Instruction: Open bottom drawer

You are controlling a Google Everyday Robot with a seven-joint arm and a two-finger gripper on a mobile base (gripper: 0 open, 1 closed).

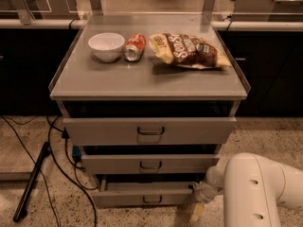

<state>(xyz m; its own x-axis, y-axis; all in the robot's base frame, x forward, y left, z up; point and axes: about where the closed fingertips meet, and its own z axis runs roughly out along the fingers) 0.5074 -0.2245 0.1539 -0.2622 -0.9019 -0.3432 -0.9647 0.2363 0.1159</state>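
Observation:
The bottom drawer (142,196) is the lowest and slimmest of three grey fronts on the cabinet, with a small dark U-shaped handle (152,200) at its centre. It stands pulled out a little, and a strip of its inside shows above the front. My gripper (196,211) is low at the drawer's right end, by the front's right corner. The white arm (255,193) behind it fills the lower right.
The middle drawer (150,164) and the top drawer (149,130) sit above, each stepped out slightly. On the cabinet top (142,82) are a white bowl (106,45), a tipped can (134,47) and a chip bag (189,51). Cables and a dark pole (32,183) lie on the floor at the left.

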